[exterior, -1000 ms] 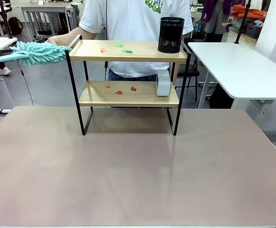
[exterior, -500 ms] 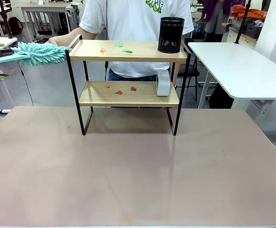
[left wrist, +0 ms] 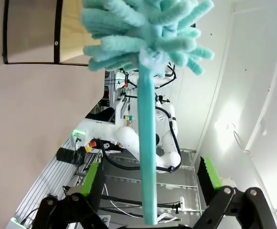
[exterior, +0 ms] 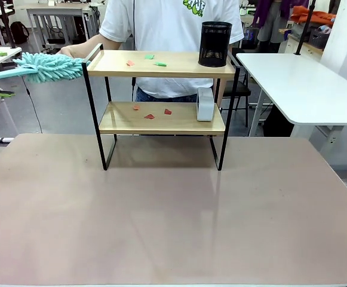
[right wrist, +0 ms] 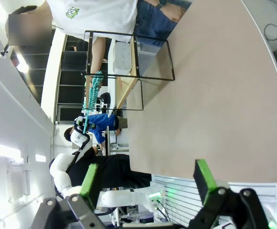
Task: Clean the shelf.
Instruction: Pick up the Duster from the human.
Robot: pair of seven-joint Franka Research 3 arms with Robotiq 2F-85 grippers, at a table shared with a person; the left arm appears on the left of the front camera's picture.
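I see the brown surface (exterior: 173,227) spreading wide on my side of the shelf (exterior: 179,69), which stands on the surface's far half, upright on its four black legs. Directly behind the shelf stands a person (exterior: 167,24) in a white shirt.

The teal duster (exterior: 51,67) hangs level with the shelf's top board, its fluffy head just off the frame's left end; I cannot tell whether it touches the frame. Its handle runs away from the shelf toward the left gripper (left wrist: 148,167). In the left wrist view that handle passes between the spread fingers (left wrist: 91,179), and neither green pad touches it, so the fingers are released; what carries the handle I cannot tell.

The right gripper (right wrist: 146,166) hovers over the surface, well away from the shelf, fingers (right wrist: 202,174) spread with nothing between them.

A black mesh cup (exterior: 214,43) stands on the right end of the shelf's top board. A small white box (exterior: 205,104) sits below it on the lower board. Red and green scraps (exterior: 149,57) lie on the top board's left half, and red scraps (exterior: 150,116) lie on the lower board.
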